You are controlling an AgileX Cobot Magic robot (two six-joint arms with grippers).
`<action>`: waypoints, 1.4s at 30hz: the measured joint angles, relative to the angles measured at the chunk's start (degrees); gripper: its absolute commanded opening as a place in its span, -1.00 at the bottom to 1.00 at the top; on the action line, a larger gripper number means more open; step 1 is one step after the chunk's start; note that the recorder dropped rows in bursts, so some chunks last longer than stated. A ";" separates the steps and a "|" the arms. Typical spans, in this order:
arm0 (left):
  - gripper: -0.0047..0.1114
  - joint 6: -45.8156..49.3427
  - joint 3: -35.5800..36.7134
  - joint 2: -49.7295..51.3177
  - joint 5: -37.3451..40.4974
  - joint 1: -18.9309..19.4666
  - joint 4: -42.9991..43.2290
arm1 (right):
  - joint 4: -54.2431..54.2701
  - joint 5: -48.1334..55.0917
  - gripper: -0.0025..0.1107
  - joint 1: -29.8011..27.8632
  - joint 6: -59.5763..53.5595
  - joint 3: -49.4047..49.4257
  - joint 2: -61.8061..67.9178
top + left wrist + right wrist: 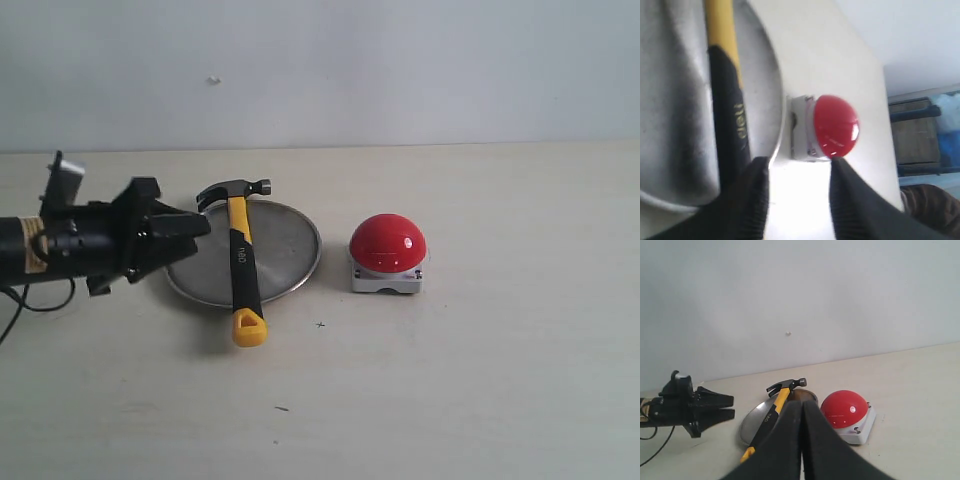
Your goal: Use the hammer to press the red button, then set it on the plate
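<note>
In the exterior view the small claw hammer with black-and-yellow handle (pixel 243 265) lies across the round silver metal plate (pixel 290 240), the glossy red dome button (pixel 388 243) just beside the plate on the pale tabletop (pixel 480 380), my left pincer (pixel 198 226) at the plate's opposite edge. My left wrist view shows its fingers (pixel 752 200) apart, gripping nothing. My right wrist view shows my right pincer (pixel 801 412) closed, empty.

A pale table (pixel 480 400) carries the plate (pixel 290 250) (hammer (pixel 243 270) across it) and, just beside, the red button (pixel 388 243).
</note>
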 measured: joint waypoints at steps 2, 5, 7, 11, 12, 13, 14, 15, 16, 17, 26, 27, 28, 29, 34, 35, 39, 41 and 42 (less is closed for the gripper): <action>-0.91 -0.10 0.09 -2.22 -2.91 1.71 1.03 | 0.00 0.00 -0.96 0.00 0.00 0.00 0.00; -0.92 0.50 0.09 -7.43 -8.11 4.36 3.37 | 0.00 0.00 -0.96 0.00 0.00 0.00 0.00; -0.92 1.79 0.75 -11.59 -11.27 5.59 4.21 | 0.00 0.00 -0.96 0.00 0.00 0.00 0.00; -0.92 6.09 5.66 -21.51 -14.51 6.63 5.09 | 0.00 0.00 -0.96 0.00 0.00 0.00 0.00; -0.92 7.32 7.29 -24.41 -14.75 6.82 5.09 | 0.00 0.00 -0.96 0.00 0.00 0.00 0.00; -0.92 8.16 8.64 -26.83 -15.03 6.82 5.09 | 0.12 0.00 -0.96 0.00 0.00 0.00 0.00; -0.92 9.15 10.36 -29.93 -15.31 6.82 5.09 | 0.12 0.00 -0.96 0.00 0.00 0.00 0.00; -0.92 10.04 12.08 -33.18 -15.42 6.82 4.86 | 0.12 0.00 -0.96 0.00 0.00 0.00 0.00; -0.92 10.84 13.46 -36.53 -15.56 6.82 4.26 | 0.12 0.00 -0.96 0.00 0.00 0.00 0.00; -0.92 11.65 15.14 -40.01 -15.56 6.82 3.42 | 0.12 0.00 -0.96 0.00 0.00 0.00 0.00; -0.92 11.59 26.47 -79.14 -4.24 6.82 -0.43 | 0.12 0.10 -0.96 0.00 0.00 0.00 0.00; -0.92 10.86 26.88 -81.73 -2.55 6.82 -0.43 | 0.12 0.10 -0.96 0.00 0.00 0.00 0.00; -0.92 9.81 27.92 -85.99 -0.02 6.82 -0.43 | 0.12 0.10 -0.96 0.00 0.00 0.00 0.00; -0.92 9.52 28.38 -88.06 1.15 6.82 -0.43 | 0.12 0.10 -0.96 0.00 0.00 0.00 0.00; -0.92 8.92 33.26 -100.10 5.59 6.82 -2.67 | 0.12 0.10 -0.96 0.00 0.00 0.00 0.00; -0.92 8.80 34.95 -102.31 6.69 6.82 -2.67 | 0.12 0.10 -0.96 0.00 0.00 0.00 0.00; -0.92 7.80 39.60 -105.27 7.22 6.82 -2.62 | 0.12 0.10 -0.96 0.00 0.00 0.00 0.00; -0.92 7.71 40.34 -105.43 7.36 6.82 -1.71 | 0.12 0.10 -0.96 0.00 0.00 0.00 0.00; -0.92 7.71 40.58 -105.43 7.55 6.82 -0.59 | 0.12 0.10 -0.96 0.00 0.00 0.00 0.00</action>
